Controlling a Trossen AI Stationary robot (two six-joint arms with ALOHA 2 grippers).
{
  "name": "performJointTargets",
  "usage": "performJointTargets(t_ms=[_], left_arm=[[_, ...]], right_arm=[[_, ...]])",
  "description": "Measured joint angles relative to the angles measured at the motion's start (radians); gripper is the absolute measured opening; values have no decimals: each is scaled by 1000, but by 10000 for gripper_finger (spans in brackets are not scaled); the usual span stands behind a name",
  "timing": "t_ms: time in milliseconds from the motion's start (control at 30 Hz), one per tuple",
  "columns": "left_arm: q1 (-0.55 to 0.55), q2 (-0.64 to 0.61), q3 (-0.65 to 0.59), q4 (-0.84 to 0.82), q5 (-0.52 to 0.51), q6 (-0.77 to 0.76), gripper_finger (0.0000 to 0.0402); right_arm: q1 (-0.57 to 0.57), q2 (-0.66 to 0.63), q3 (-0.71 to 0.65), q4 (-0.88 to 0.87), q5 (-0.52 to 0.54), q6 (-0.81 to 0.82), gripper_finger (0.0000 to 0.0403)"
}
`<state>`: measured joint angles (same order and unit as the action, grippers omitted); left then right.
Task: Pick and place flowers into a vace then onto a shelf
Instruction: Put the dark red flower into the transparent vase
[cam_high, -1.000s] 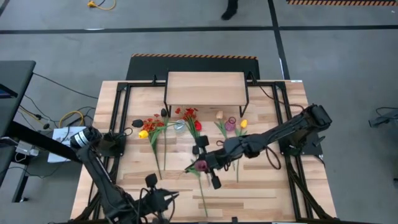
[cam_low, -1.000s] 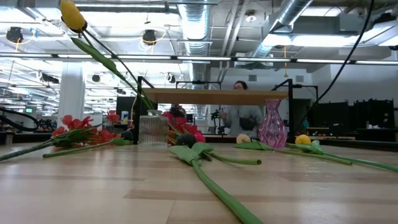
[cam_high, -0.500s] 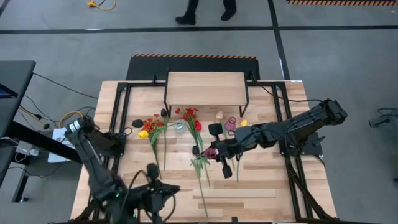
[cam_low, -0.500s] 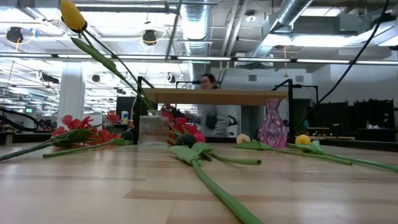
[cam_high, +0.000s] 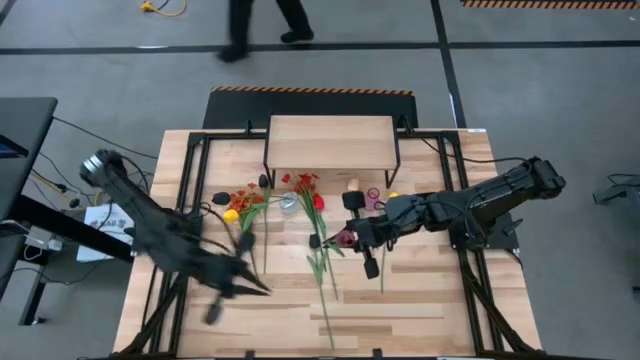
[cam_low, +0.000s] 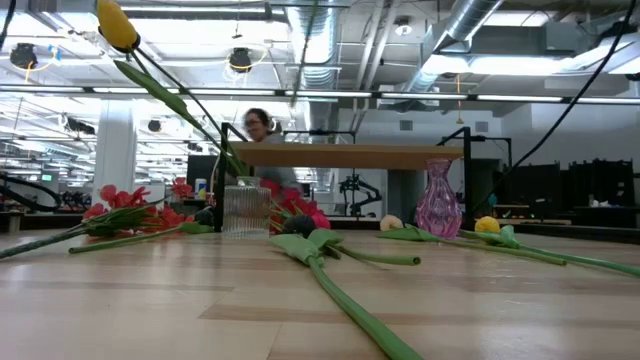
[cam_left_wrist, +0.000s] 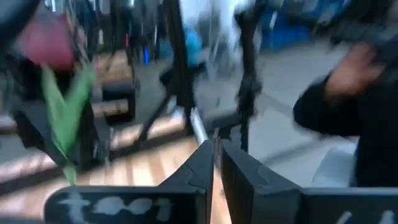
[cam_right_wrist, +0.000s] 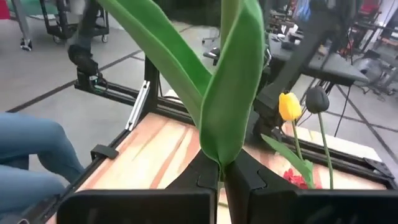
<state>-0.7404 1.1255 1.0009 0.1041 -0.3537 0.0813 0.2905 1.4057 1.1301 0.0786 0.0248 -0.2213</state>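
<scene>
My right gripper (cam_high: 341, 240) (cam_right_wrist: 221, 169) is over the middle of the table, shut on a dark maroon flower (cam_high: 344, 238) (cam_left_wrist: 43, 43). The flower's green leaves (cam_right_wrist: 230, 93) rise from the fingers. My left gripper (cam_high: 258, 289) (cam_left_wrist: 216, 149) is shut on nothing above the table's near left part, blurred. Other flowers (cam_high: 250, 205) lie on their sides before the shelf (cam_high: 330, 142) (cam_low: 345, 155). A pink vase (cam_high: 370, 201) (cam_low: 438, 200) and a clear ribbed glass (cam_high: 288, 204) (cam_low: 244, 208) stand there. The low view shows neither gripper. My right gripper pinches the flower between its two fingers where the leaves meet the stem (cam_right_wrist: 220, 160). The fingers come about level from the table's right side. The leaves and the maroon head stand above the fingers. The stem below the fingers does not show.
A long-stemmed flower (cam_high: 325, 300) (cam_low: 340, 290) lies on the table from the middle toward the near edge. A yellow tulip (cam_low: 118, 25) (cam_right_wrist: 288, 106) stands raised on its stem at the left. Black frame rails run along both table sides. A person walks beyond the far edge.
My right gripper has carried the maroon flower up, toward the table's right and far edges. My left arm has swung up from the near edge toward the table's middle, its wrist turning, its fingers staying shut. The person has walked leftward behind the table.
</scene>
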Motion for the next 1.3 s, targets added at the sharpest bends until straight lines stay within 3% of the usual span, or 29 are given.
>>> performJointTargets(t_ms=[200,367,567,867,1133,1300], left_arm=[[-128,-262,-287,230,-51,93,16],[-186,-384,-382,252,-44,94,16],[-225,-455,-409,217,-46,97,16],[-241,-505,-411,151,-74,47,16],[-241,-504,-411,117,-78,30,16],[-240,-505,-411,125,-78,28,16]], right_arm=[[-109,19,2,169,-167,13,0],[-221,20,1,201,-181,38,0],[-316,21,1,248,-115,29,0],[-435,25,1,265,-101,58,0],[-426,156,31,260,-93,98,0],[-398,207,42,217,28,89,0]])
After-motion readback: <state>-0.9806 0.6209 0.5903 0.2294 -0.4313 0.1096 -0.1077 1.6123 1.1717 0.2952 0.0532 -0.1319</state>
